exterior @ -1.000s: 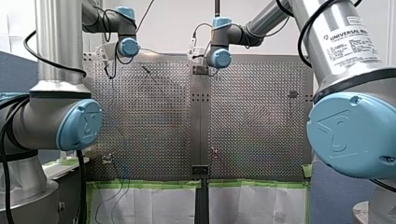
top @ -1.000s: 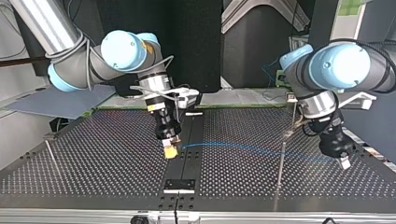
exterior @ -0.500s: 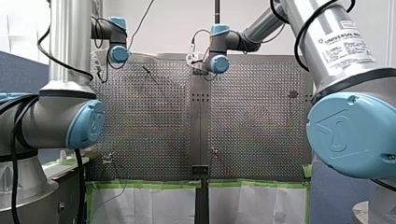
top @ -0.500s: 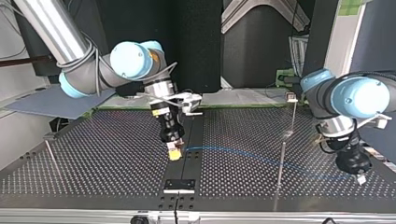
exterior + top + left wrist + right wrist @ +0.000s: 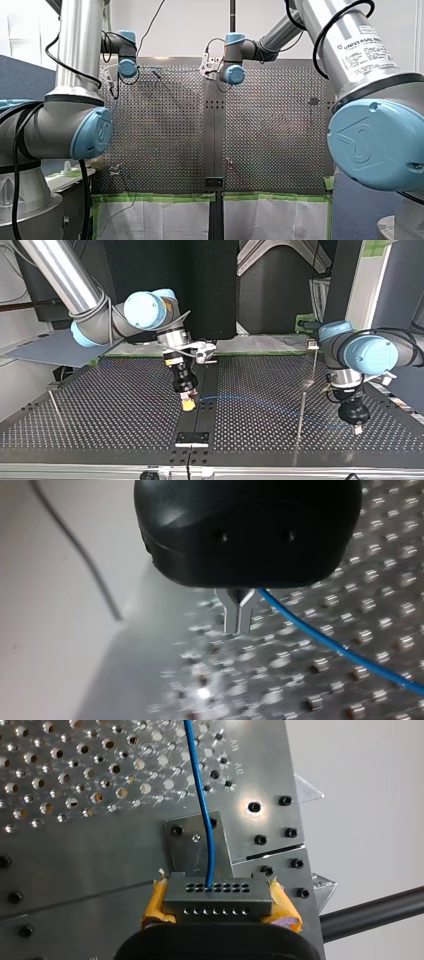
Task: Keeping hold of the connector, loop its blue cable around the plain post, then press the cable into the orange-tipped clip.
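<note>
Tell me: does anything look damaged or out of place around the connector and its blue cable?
Only the yellow pads of my right pincer: in the right wrist view their edges beside the connector look frayed. The connector sits squarely between them, and the blue cable leaves it without a kink.

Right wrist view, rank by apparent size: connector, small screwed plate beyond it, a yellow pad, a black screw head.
1. connector and small screwed plate: about alike; the connector is nearer the camera, so unranked.
2. yellow pad
3. black screw head
</note>
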`<state>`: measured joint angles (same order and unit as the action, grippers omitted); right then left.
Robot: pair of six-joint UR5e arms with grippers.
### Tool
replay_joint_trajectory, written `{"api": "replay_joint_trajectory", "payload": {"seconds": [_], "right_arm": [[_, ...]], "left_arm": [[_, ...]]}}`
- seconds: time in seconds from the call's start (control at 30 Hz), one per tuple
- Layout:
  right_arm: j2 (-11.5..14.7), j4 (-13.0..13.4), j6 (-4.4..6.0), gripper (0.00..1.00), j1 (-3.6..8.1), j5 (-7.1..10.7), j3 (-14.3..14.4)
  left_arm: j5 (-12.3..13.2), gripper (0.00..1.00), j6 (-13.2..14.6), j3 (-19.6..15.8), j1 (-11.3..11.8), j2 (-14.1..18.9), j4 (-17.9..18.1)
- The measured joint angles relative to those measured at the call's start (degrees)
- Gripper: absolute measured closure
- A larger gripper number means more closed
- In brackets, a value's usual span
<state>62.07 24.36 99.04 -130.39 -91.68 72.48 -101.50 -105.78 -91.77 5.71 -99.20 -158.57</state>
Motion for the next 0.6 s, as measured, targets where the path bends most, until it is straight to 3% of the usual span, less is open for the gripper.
{"api": "replay_joint_trajectory", "payload": {"seconds": [0.27,0.57,0.6], "right_arm": [[-0.69,0.66,-0.13,1.0,0.64,-0.04,0.0],[-2.81,1.48,-0.35,1.0,0.86,-0.08,-0.01],[-3.06,1.48,-0.37,1.0,0.86,-0.08,0.0]], "left_arm": [[4.85,1.0,-0.26,-0.04,-0.31,-1.25,0.61],[5.28,1.0,-0.4,-0.17,-1.07,-2.39,0.55],[5.29,0.96,-0.35,-0.17,-1.18,-2.73,0.39]]}}
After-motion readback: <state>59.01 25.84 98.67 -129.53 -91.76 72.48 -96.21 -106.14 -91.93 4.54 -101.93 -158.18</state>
